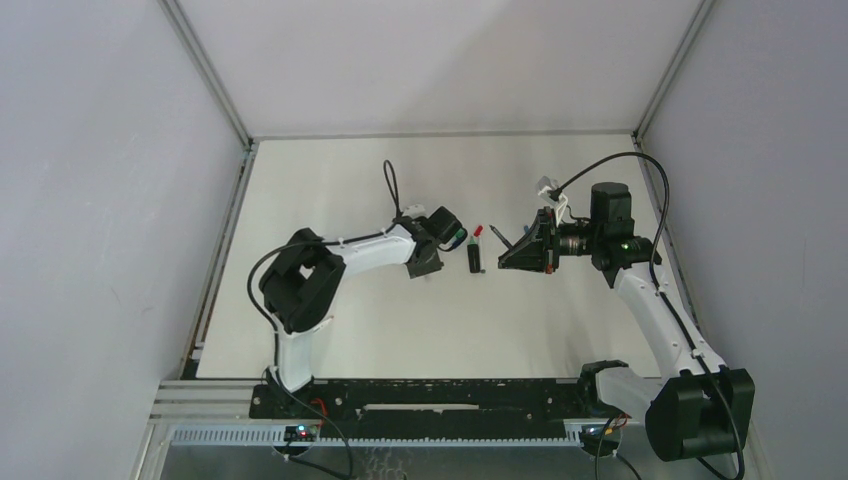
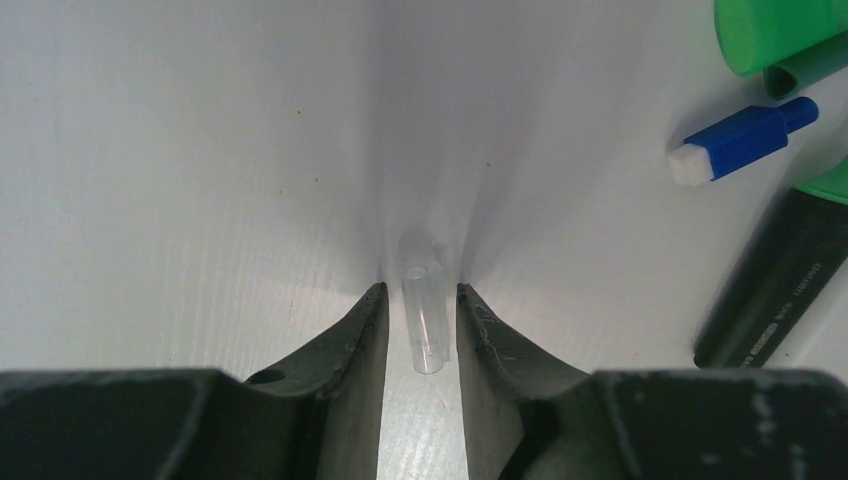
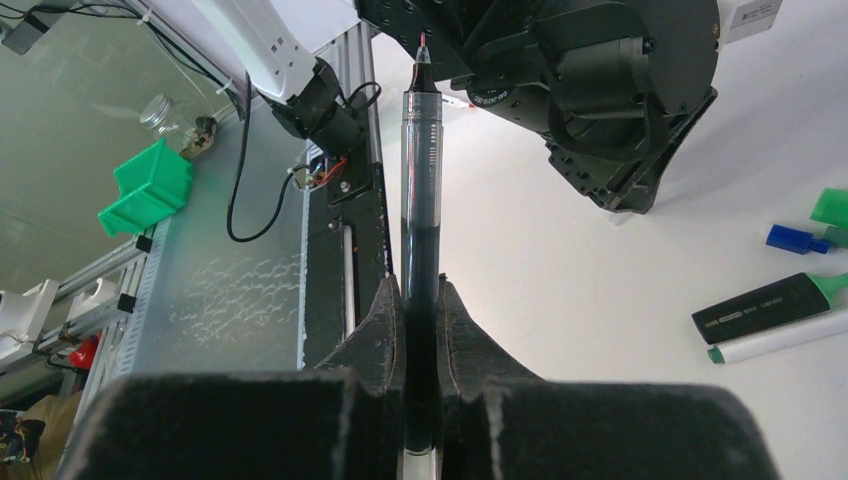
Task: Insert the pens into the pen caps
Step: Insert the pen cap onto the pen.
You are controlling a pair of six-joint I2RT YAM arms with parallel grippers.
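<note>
My left gripper (image 2: 420, 290) is open, its fingers low on the table on either side of a small clear pen cap (image 2: 422, 318) that lies between them, untouched. My right gripper (image 3: 420, 285) is shut on a slim dark clear-barrelled pen (image 3: 418, 200), tip pointing away toward the left arm; the pen also shows in the top view (image 1: 497, 236). A blue cap (image 2: 745, 142), a green cap (image 2: 775, 30) and a thick black-barrelled marker (image 2: 775, 290) lie right of the left gripper. In the top view the left gripper (image 1: 428, 258) and the right gripper (image 1: 512, 255) flank the black marker (image 1: 474, 258).
A white marker with a green end (image 3: 775, 341) lies beside the black marker (image 3: 765, 308). A small red piece (image 1: 478, 231) sits just beyond the black marker. Grey walls enclose the white table (image 1: 400, 330) on three sides.
</note>
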